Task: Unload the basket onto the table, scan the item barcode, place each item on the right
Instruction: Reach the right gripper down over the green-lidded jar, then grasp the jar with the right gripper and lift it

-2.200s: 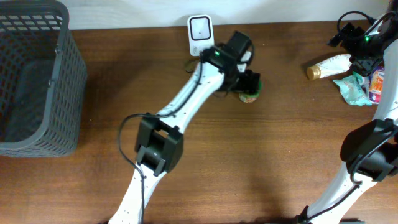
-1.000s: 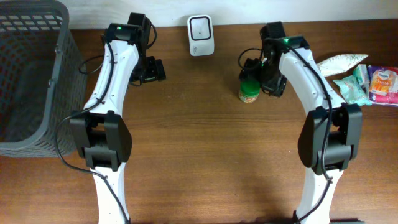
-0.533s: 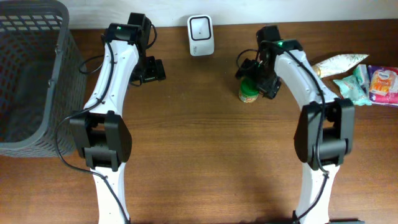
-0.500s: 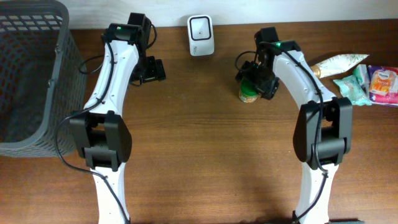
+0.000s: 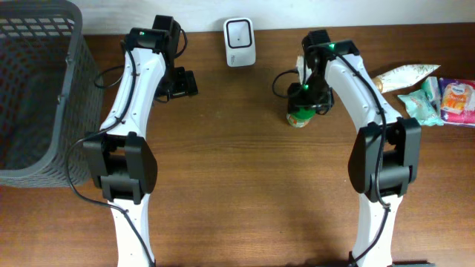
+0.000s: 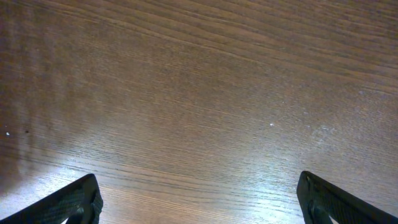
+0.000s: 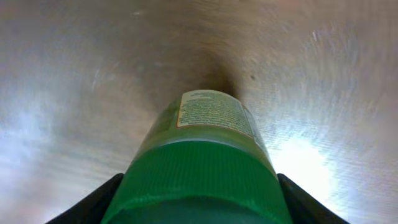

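The item is a small jar with a green ribbed lid and a pale printed label, upright on the brown table right of centre. My right gripper has come down over it from above. In the right wrist view the lid fills the gap, and the dark fingers press against both of its sides. The white barcode scanner stands at the back edge, left of the jar. Over bare wood at the back left, my left gripper hangs open with nothing between its fingertips.
A grey mesh basket stands at the far left. At the back right lie a cream tube, a teal packet and a pink-and-blue packet.
My right gripper has moved from the back right to the jar, come down and closed from wide open onto its lid. The left arm has moved from near the jar to the back left.
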`<action>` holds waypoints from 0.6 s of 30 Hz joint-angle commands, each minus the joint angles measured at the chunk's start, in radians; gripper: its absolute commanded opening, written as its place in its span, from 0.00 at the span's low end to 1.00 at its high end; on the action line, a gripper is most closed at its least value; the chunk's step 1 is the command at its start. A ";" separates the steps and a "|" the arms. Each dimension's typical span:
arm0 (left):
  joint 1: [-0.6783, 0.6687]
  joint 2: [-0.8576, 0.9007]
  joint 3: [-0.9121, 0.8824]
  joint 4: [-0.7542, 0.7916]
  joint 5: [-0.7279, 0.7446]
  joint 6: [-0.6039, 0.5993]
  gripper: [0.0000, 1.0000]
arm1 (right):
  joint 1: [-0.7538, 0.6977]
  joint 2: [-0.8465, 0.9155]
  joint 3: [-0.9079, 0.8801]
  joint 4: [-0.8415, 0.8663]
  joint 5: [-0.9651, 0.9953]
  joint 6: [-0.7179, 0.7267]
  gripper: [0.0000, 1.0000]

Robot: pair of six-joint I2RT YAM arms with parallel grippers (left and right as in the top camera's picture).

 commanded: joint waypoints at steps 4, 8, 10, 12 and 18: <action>0.000 -0.002 -0.009 0.000 -0.015 -0.010 0.99 | 0.019 -0.002 0.027 -0.009 0.054 -0.294 0.77; 0.000 -0.002 -0.009 -0.001 -0.015 -0.010 0.99 | 0.019 -0.002 0.018 -0.008 0.054 -0.294 0.87; 0.000 -0.002 -0.009 -0.001 -0.014 -0.010 0.99 | 0.019 -0.002 0.016 -0.006 0.045 -0.283 0.99; 0.000 -0.002 -0.009 -0.001 -0.014 -0.010 0.99 | 0.018 -0.002 0.020 0.014 0.043 -0.095 0.99; 0.000 -0.002 -0.009 -0.001 -0.015 -0.010 0.99 | 0.019 -0.002 0.024 0.029 -0.139 0.508 0.99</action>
